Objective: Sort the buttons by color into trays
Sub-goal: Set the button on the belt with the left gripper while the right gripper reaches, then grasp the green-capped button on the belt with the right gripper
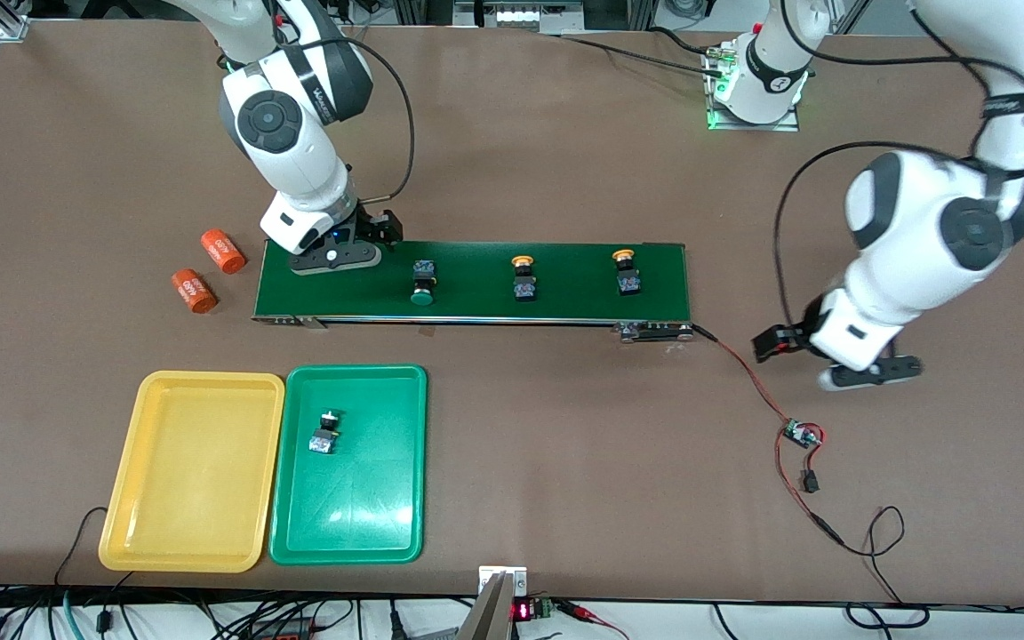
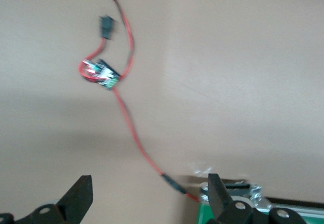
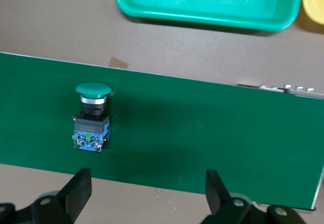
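While both arms hover: fingers spread, nothing gripped.
Right gripper (image 1: 335, 258): over belt (image 1: 565, 307) end, beside green button (image 3: 91, 117).
Left gripper (image 1: 868, 373): over bare bench (image 1: 565, 444), near red wire (image 2: 132, 133).

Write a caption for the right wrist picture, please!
Open right end effector over the conveyor belt, beside a green button.

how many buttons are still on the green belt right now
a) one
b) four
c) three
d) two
c) three: on the conveyor belt lie one green-capped button and two yellow-capped buttons, while the fourth button already lies in the green tray.
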You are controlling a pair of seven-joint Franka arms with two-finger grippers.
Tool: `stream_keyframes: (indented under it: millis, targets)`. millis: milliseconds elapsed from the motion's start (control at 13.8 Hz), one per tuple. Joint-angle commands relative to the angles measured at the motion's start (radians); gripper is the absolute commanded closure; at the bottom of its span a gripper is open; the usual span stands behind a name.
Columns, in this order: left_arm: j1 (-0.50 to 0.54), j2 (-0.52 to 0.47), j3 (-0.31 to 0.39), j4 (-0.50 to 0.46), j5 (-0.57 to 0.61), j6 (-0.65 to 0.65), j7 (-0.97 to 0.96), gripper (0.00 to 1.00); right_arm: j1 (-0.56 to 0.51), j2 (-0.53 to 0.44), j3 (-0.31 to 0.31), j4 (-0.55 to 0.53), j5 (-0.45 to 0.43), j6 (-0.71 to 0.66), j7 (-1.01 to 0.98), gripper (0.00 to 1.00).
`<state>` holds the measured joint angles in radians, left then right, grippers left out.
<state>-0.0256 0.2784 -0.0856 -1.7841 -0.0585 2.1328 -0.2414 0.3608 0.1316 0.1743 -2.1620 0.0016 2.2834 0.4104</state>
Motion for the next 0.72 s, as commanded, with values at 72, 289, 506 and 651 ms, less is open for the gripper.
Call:
stream_keyframes:
  millis: [72, 289, 506, 651]
  targets:
    - [-0.002, -0.016, 0.078, 0.168, -0.006, -0.189, 0.091, 0.00, 0.001, 0.055, 0.008, -0.004, -0.012, 0.040, 0.088, 0.00]
    - [0.082, -0.050, 0.069, 0.239, -0.003, -0.319, 0.100, 0.00, 0.001, 0.082, 0.008, -0.001, -0.011, 0.067, 0.093, 0.00]
    - [0.130, -0.100, 0.041, 0.241, -0.003, -0.326, 0.140, 0.00, 0.003, 0.114, 0.010, 0.011, -0.009, 0.086, 0.162, 0.00]
    - [0.206, -0.128, -0.035, 0.239, -0.004, -0.350, 0.142, 0.00, 0.003, 0.120, 0.010, 0.011, -0.008, 0.088, 0.191, 0.00]
